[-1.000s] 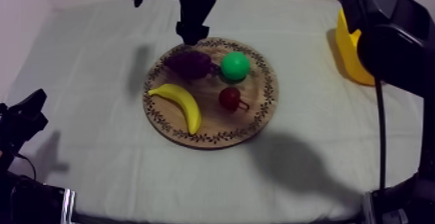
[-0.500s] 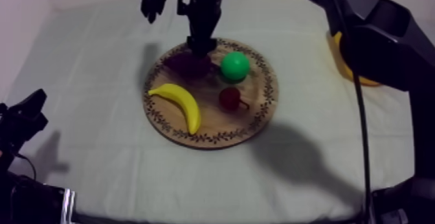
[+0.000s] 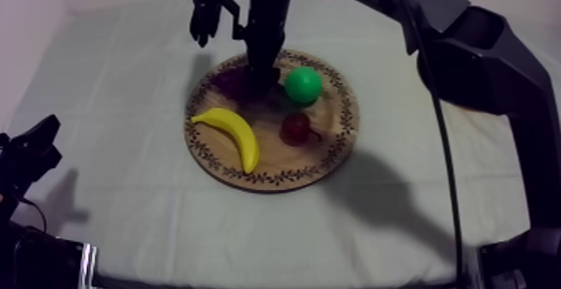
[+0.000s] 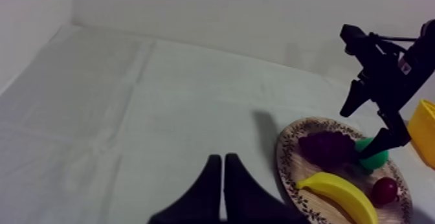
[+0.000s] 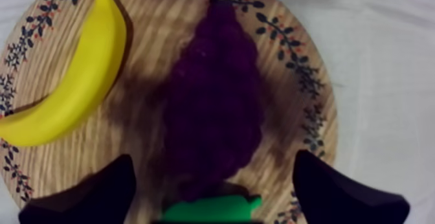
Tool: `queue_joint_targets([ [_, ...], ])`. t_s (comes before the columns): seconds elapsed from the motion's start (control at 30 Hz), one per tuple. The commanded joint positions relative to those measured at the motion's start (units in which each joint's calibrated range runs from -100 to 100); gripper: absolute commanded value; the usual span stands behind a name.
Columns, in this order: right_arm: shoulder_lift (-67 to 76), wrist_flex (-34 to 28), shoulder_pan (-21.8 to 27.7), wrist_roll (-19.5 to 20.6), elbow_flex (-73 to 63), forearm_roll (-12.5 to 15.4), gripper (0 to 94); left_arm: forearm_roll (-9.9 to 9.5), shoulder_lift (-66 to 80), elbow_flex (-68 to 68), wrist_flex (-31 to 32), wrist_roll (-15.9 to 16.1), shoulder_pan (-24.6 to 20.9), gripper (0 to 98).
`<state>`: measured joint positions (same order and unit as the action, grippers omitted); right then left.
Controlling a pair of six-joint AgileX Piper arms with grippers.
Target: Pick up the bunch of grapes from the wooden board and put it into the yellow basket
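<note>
Purple bunch of grapes [image 5: 213, 103] on wooden board [image 5: 149, 19], just under right end effector [image 5: 213, 162], fingers [image 5: 84, 194] wide astride it. Prob. light, bumpy, slippy; grip across thick middle. Left end effector [image 4: 222, 162] narrow, well apart.

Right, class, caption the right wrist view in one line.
Open right gripper over the bunch of grapes on the wooden board.

Right pincer [image 3: 260, 72] over bunch of grapes [image 3: 228, 81], wooden board [image 3: 330, 146], banana [image 3: 233, 134], small red fruit [image 3: 295, 128] alongside
</note>
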<state>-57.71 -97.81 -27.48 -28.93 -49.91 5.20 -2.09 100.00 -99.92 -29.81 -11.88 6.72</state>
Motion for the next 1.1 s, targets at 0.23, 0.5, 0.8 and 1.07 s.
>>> queue_joint_targets([
  [0.23,-4.3,-0.1,0.0,-0.9,-3.0,0.9,69.1,0.02,0.0,0.0,0.0,0.0,0.0,0.1],
  [0.5,-7.6,0.4,-0.2,-1.5,-5.8,1.0,65.8,0.02,0.0,0.0,0.0,0.0,0.0,0.1],
  [0.8,-9.0,2.9,-0.4,-1.0,-7.6,0.8,39.1,0.02,0.0,0.0,0.0,0.0,0.0,0.1],
  [1.07,-7.9,3.8,0.1,-1.0,-7.7,-0.1,32.2,0.02,0.0,0.0,0.0,0.0,0.0,0.1],
])
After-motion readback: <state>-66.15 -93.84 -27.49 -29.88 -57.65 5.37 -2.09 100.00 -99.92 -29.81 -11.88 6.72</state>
